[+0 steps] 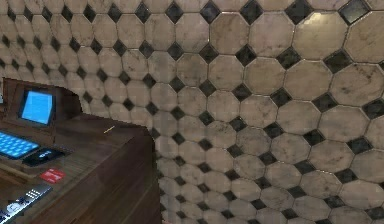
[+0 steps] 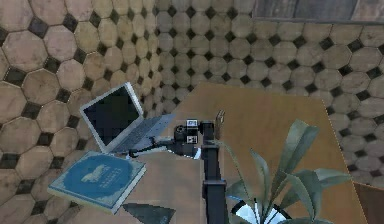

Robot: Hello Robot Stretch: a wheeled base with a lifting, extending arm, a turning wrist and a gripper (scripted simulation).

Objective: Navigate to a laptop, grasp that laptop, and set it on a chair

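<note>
An open laptop [image 2: 113,116] with a grey shell and dark screen is at the left edge of a light wooden table [image 2: 265,115] in the arm side view. Its base reaches toward my gripper [image 2: 145,149]. The dark arm [image 2: 212,185] rises from the bottom edge, and the thin fingers [image 2: 160,147] point left at the laptop's base. I cannot tell whether the gripper holds anything, since the laptop and tabletop lie right at its far end.
A blue book [image 2: 100,180] lies on the table near the laptop. A leafy green plant [image 2: 285,175] stands right of the arm. In the forward view, a dark wooden desk [image 1: 110,165] at the left carries a small blue screen [image 1: 37,105] and a keyboard [image 1: 15,145]. A tiled wall spreads to the right.
</note>
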